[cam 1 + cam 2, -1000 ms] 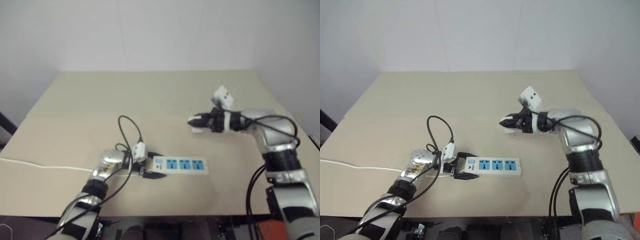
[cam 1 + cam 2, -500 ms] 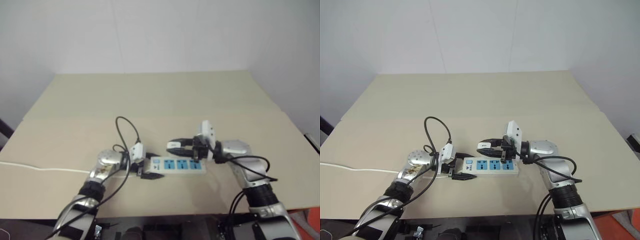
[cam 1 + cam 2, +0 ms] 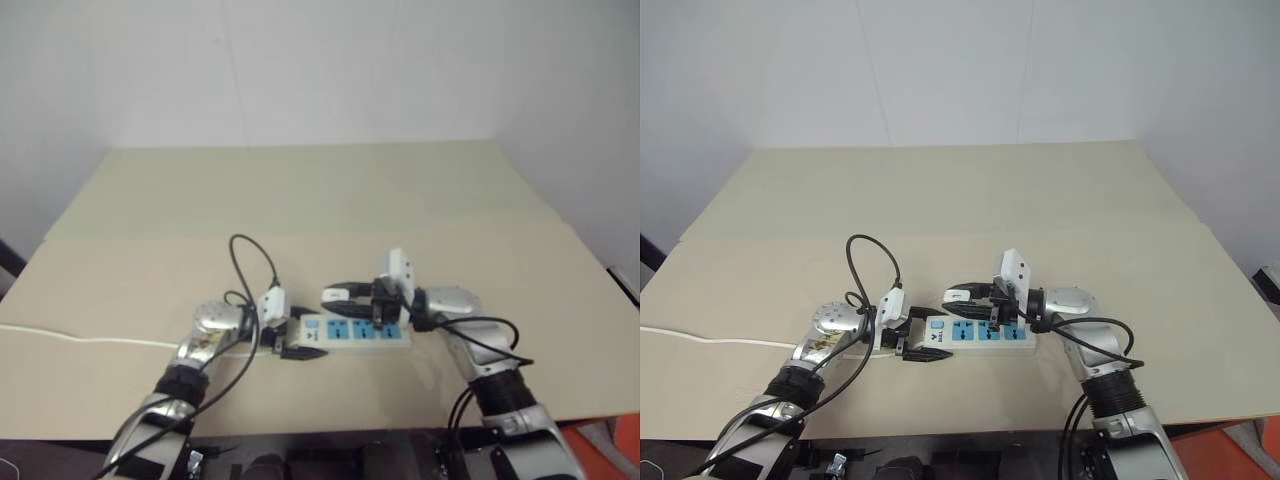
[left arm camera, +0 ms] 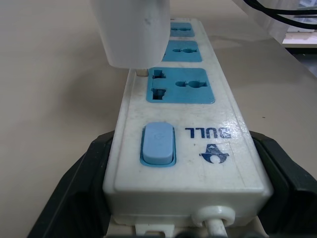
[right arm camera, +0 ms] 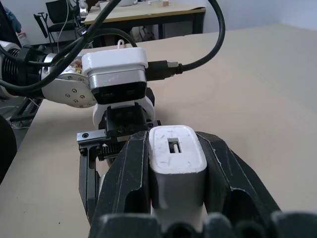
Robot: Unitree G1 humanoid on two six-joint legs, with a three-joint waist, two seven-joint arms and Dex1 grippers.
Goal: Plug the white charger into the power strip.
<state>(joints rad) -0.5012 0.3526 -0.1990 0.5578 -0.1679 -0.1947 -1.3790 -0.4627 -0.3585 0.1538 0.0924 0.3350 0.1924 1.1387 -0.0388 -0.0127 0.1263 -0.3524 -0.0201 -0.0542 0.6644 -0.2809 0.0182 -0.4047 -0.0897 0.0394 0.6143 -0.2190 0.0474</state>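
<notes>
Looking down from the head views, a pale beige counter (image 3: 300, 190) runs back to a plain white wall (image 3: 300, 70), with wide bare surface behind and to both sides of the work; its near edge lies just below the arms. The power strip (image 3: 980, 334) lies flat near the front middle, its white cord (image 3: 90, 338) trailing off toward the counter's left edge. The left end effector (image 3: 923, 335) has its black fingers set apart around the strip's switch end, one on each long side. The right end effector (image 3: 340, 294) hangs over the strip, clamped on the white charger (image 3: 334, 296). In the left wrist view, black fingers (image 4: 74, 183) flank the strip's end by the blue switch (image 4: 158, 144), beside mirrored lettering that reads "BULL" with a small logo; the charger hovers just above the nearest blue socket (image 4: 181, 85). In the right wrist view, the charger sits pinched between the two black fingers (image 5: 131, 173), a small slot on its face, and a second table (image 5: 148, 12) and chairs stand beyond the counter.
</notes>
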